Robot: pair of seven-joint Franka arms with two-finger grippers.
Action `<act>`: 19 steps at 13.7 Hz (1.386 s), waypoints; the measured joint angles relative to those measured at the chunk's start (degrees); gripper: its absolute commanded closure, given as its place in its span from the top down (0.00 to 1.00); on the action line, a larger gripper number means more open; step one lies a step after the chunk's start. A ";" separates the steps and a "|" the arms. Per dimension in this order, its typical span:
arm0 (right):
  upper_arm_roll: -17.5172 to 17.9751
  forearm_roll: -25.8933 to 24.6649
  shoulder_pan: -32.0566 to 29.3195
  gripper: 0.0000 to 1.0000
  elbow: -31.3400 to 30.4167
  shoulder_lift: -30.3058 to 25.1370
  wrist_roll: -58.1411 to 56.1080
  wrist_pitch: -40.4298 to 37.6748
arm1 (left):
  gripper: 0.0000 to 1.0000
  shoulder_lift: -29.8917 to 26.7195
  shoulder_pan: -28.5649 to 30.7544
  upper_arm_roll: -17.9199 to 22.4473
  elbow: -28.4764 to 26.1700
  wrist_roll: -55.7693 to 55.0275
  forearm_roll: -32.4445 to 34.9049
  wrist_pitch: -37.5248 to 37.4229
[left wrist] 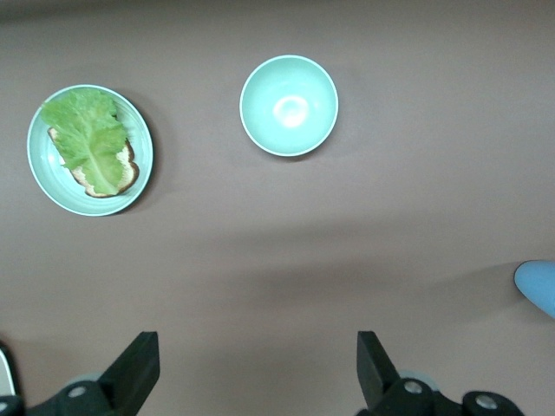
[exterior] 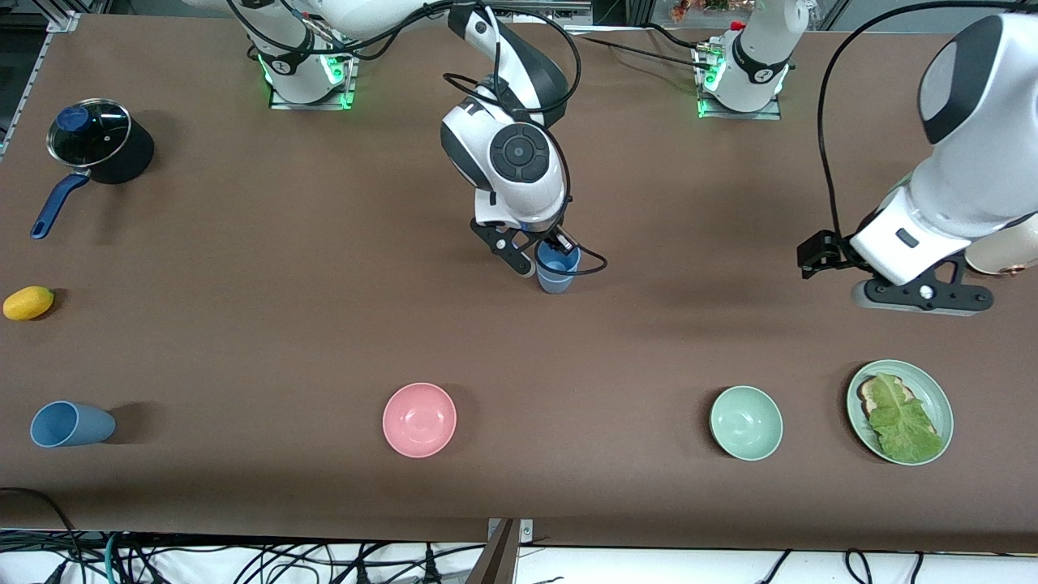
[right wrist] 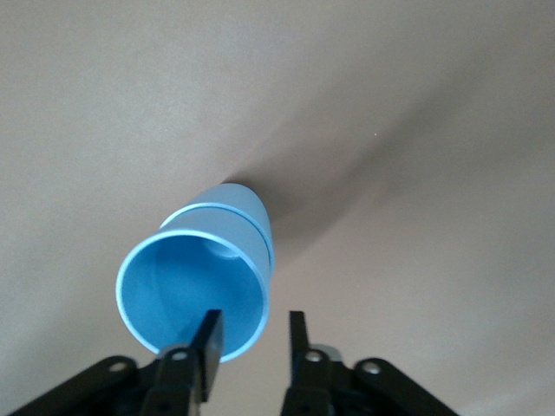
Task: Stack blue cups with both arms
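Surroundings were laid out around the right gripper [exterior: 545,256], which was stationed at the stacked blue cups [exterior: 556,272] in the middle of the table [exterior: 324,324]. One finger was placed inside the rim and one outside, with a gap on both sides of the wall, so nothing was clasped. In the right wrist view a second rim was seen below the top one, so two cups [right wrist: 204,277] were counted as nested there. A third blue cup [exterior: 69,424] was found lying on its side, well apart, toward the right arm's end and nearer the front camera.

The left gripper [left wrist: 251,373] was held spread and empty above bare table toward the left arm's end, where that arm was moving. Nearer the camera than it, one green bowl [exterior: 746,422] and one green plate [exterior: 937,389] with bread and lettuce [exterior: 904,422] were seen. One pink bowl [exterior: 419,419], one lidded pot [exterior: 97,142] with a blue handle and one yellow fruit [exterior: 28,302] were also counted. Nothing was seen standing between the grippers and the cups. No legible writing was made out.
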 measured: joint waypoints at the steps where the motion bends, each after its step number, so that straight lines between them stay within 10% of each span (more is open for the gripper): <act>1: 0.00 0.00 0.00 1.00 0.00 0.00 0.00 0.00 | 1.00 -0.45 0.33 0.15 0.37 0.20 -0.04 -0.85; 8: -1.14 0.00 -2.32 1.00 0.69 -2.62 -1.38 -3.53 | 1.00 -9.90 -4.91 14.39 -3.60 5.97 -6.68 -3.26; 19: -7.82 0.00 -11.72 1.00 0.70 -9.29 -29.94 -25.81 | 1.00 -9.90 -14.06 23.24 -6.35 6.00 -6.73 -2.99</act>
